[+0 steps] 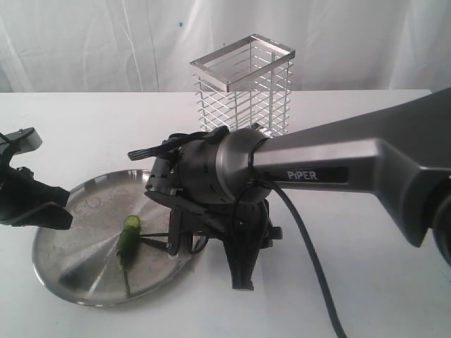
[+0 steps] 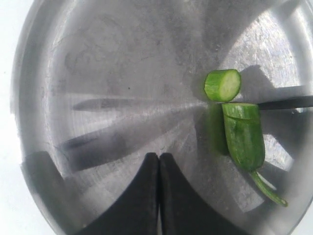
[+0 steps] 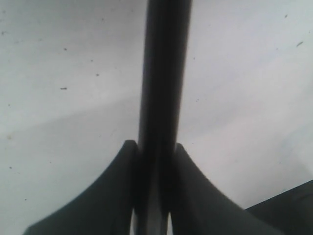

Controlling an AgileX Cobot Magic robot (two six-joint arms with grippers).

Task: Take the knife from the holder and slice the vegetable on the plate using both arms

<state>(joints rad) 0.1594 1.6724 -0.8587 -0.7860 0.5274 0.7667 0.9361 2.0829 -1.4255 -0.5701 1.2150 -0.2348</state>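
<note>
While the slim, all-dark knife (image 3: 164, 73) is pinched between the two black fingers of the right end effector (image 3: 154, 147), its narrow blade is seen in the left wrist view reaching in over the large, round, scratched stainless steel plate (image 2: 122, 58). There the tip is placed just beside the cut face of the small, glossy green chili pepper (image 2: 243, 134). The pepper is found lying on the plate in two pieces: a longer piece with the thin stem attached, and a short round slice (image 2: 223, 84) set just beside its cut end, pale flesh turned upward. The left end effector (image 2: 159, 159) is shown with its black fingers pressed flat against each other, and it is held over the plate, apart from both pepper pieces; whether the metal is touched cannot be told. In the exterior view the dark grey right arm (image 1: 317, 174), marked with white "PIPER" lettering, is stretched from the right side across to the plate's near edge. The tall rectangular chrome wire holder (image 1: 243, 88) is stood upright on the white counter (image 1: 352, 296) behind the plate, partly hidden by the wrist of that arm. A white draped curtain (image 1: 106, 42) is hung behind the counter.
</note>
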